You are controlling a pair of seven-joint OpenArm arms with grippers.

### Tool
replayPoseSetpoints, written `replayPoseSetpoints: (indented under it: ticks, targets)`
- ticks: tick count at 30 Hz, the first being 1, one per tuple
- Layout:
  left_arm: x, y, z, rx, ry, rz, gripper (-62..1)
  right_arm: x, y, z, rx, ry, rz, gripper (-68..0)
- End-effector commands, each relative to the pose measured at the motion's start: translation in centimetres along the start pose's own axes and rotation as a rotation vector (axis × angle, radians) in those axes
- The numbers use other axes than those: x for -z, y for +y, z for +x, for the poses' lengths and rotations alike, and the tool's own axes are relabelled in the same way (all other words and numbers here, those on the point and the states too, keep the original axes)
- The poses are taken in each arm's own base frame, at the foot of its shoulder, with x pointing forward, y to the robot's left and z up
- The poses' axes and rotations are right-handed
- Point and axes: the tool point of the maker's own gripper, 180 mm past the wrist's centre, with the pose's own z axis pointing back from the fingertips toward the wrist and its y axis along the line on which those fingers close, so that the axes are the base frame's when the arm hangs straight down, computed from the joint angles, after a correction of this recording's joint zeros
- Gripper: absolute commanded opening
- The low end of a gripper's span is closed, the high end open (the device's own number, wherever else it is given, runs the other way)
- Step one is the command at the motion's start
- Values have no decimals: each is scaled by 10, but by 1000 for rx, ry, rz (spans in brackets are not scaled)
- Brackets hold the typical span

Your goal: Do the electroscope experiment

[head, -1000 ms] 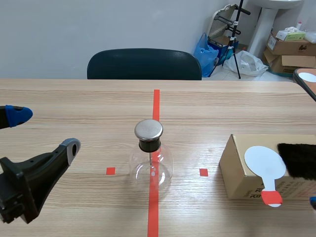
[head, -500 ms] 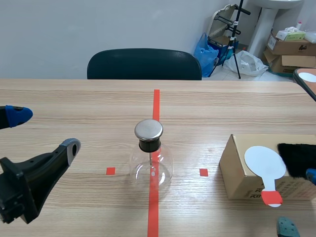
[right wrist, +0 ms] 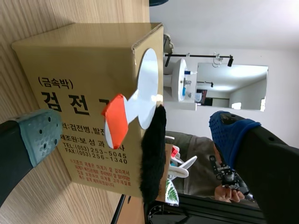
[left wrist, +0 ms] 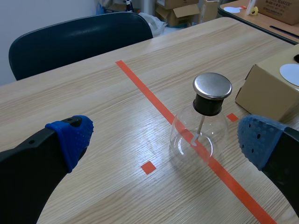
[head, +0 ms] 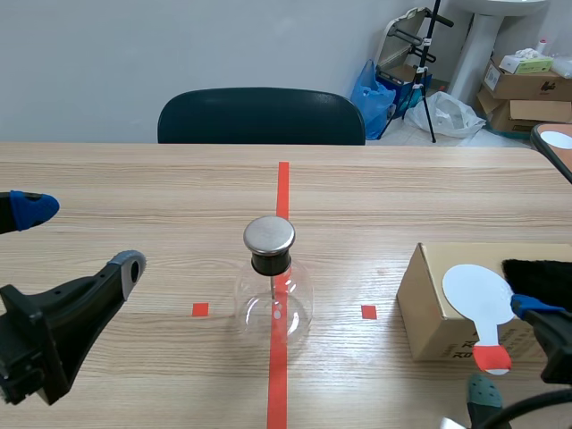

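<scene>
Our right gripper (head: 508,350) has moved into view, fingers spread, nearing the white paddle (head: 480,298) we probably grasp first.

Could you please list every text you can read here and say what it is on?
"(금속박)": box side.
"검전": box, below that; the rest is hidden by the paddle.
"TEL", "FAX": box, before numbers left uncopied.
Other small print on it: blurred.
</scene>
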Motion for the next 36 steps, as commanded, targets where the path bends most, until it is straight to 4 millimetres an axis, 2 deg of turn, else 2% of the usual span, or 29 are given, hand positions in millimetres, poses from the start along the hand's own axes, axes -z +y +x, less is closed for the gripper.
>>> replayPoseSetpoints:
  ticks: [1, 26, 30, 36]
  targets:
    - [1, -3, 7, -3, -25, -13, 14, 3, -6, -1, -8, -3, -23, 4]
    - [1, -3, 7, -3, -25, -13, 14, 2, -3, 1, -13, -14, -15, 4]
    - [1, -3, 7, -3, -25, -13, 14, 2, -3, 1, -16, -15, -15, -96]
    - [1, -3, 7, -3, -25, -13, 14, 2, -3, 1, -16, -15, -15, -304]
